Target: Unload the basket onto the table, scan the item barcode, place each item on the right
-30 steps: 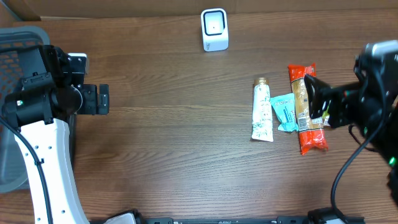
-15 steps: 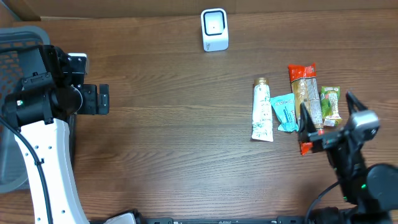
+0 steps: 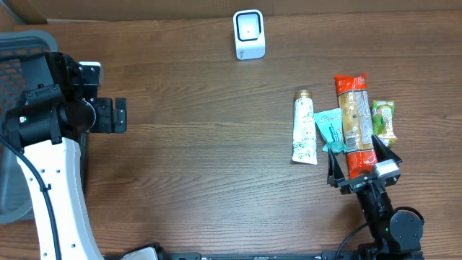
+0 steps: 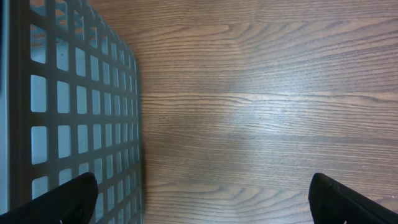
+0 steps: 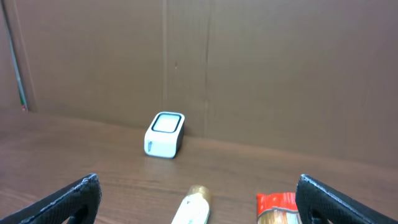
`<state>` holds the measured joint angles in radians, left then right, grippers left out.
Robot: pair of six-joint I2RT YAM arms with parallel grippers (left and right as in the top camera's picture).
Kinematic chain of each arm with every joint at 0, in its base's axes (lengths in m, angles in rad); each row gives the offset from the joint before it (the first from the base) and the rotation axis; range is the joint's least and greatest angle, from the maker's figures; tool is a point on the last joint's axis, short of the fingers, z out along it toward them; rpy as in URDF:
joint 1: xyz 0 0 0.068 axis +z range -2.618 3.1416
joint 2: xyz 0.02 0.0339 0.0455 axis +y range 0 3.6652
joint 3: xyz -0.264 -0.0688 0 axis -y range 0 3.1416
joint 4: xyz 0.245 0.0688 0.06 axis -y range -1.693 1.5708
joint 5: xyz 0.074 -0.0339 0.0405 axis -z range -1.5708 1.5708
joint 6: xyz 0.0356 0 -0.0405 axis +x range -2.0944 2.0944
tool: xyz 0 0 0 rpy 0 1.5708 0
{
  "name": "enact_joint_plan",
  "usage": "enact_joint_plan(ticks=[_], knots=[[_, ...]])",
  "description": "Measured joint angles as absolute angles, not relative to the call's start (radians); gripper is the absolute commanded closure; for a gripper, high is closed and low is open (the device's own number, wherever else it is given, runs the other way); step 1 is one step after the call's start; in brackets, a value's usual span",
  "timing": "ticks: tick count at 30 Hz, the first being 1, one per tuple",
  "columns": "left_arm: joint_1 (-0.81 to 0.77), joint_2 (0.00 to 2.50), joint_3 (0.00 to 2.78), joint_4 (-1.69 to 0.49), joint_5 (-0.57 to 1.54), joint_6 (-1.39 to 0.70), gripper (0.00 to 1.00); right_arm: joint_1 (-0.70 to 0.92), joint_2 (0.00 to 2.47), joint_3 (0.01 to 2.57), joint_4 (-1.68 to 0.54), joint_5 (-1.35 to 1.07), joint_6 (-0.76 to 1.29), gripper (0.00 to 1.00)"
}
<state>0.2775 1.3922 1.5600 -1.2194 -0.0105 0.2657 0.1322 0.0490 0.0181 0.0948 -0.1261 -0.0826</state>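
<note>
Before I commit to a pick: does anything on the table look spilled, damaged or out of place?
Nothing stands out. The tube, teal packet, orange snack pack and green packet lie flat side by side, nothing spilled; the teal packet is slightly askew. The scanner stands upright near the far edge.

1. Table (image 3: 188, 166): dark brown wood, grain running left to right. It fills almost the whole overhead view.
2. Wall (image 5: 280, 74): flat brown board, cardboard-like, standing upright along the table's far edge. From overhead it shows only as a narrow, lighter band at the far side.
3. Seam (image 5: 165, 62): vertical line in the wall, left of centre, with a fainter line just to its right.
4. Light: soft and even. A pale sheen (image 4: 249, 124) lies on the table in the left wrist view.
5. Basket (image 4: 74, 93): grey, square mesh, at the table's left edge.
</note>
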Motion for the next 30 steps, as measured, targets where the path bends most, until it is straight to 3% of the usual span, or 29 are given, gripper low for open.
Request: enact_joint_plan(ticks=[6,30], knots=[[0.278,1.392,1.56,-1.22,-0.011,0.266,0.0,0.132,0.014,0.018,-0.078,-0.126,-0.082,0.0],[0.278,1.392,1.56,-1.219,-0.011,0.266,0.0,0.133,0.014,0.018,-0.078,-0.127,-0.081,0.0]])
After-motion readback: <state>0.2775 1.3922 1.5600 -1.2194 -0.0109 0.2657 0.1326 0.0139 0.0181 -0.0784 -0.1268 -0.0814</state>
